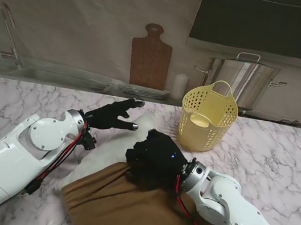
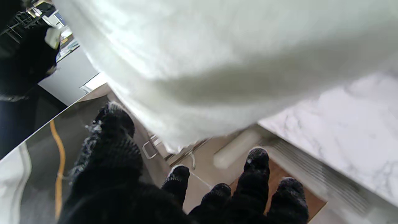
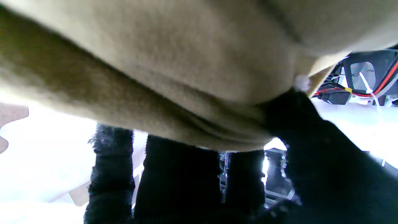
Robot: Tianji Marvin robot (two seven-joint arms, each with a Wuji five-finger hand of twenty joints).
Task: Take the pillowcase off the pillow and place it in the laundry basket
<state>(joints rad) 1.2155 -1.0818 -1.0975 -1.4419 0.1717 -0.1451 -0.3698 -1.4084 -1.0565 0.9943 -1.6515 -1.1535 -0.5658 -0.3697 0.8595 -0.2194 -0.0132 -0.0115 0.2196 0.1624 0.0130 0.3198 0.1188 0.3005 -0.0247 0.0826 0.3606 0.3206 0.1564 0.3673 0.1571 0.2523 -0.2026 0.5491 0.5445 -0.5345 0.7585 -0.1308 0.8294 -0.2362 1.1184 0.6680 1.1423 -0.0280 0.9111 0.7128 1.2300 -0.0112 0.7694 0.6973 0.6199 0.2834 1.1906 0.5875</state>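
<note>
The brown pillowcase (image 1: 123,209) is held up off the marble table (image 1: 281,157), near me, at about 6 o'clock. It covers only the near end of the white pillow (image 1: 111,149). The bare white end sticks out toward 11 o'clock.

The right hand (image 1: 155,155) sits on the open edge of the pillowcase. In the right wrist view, its fingers (image 3: 174,174) curl under a fold of brown cloth and the thumb presses on top, so it is holding the pillowcase.

The left hand (image 1: 114,117) is at the far end of the pillow with its fingers spread wide, holding nothing.

To do this step well, I think the left hand should grip the bare white end of the pillow while the right hand pulls the cloth toward 5 o'clock.

The pillow's long side runs from 11 o'clock to 5 o'clock.

The yellow laundry basket (image 1: 208,117) stands at 1 o'clock, with its open top facing up.
</note>
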